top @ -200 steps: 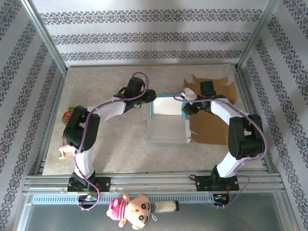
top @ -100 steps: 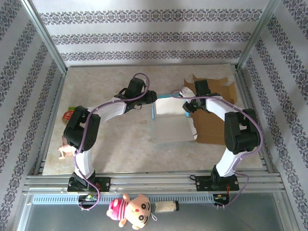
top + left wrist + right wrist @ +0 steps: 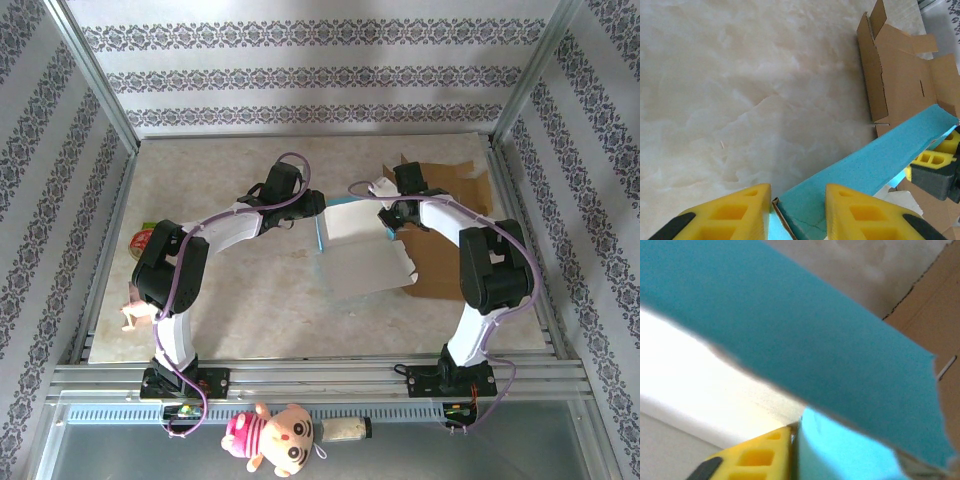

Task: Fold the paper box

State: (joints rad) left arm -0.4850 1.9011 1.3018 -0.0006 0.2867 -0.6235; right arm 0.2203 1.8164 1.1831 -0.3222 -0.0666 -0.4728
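Paper box [image 3: 362, 258] sits mid-surface [image 3: 220, 165], tilted, just beside flat brown cardboard [image 3: 445, 262]. Left gripper [image 3: 793, 207]: jaws part open, grasping the box's teal corner wall. Right gripper [image 3: 393, 214]: jaws nearly closed, pinching the opposite thin wall.

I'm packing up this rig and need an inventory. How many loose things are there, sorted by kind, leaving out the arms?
Paper or card boxes: 2 (teal paper box, brown cardboard)
Toys: 2 (plush doll, small figure)
Round red-and-green item: 1
Pale roll: 1
Total: 6
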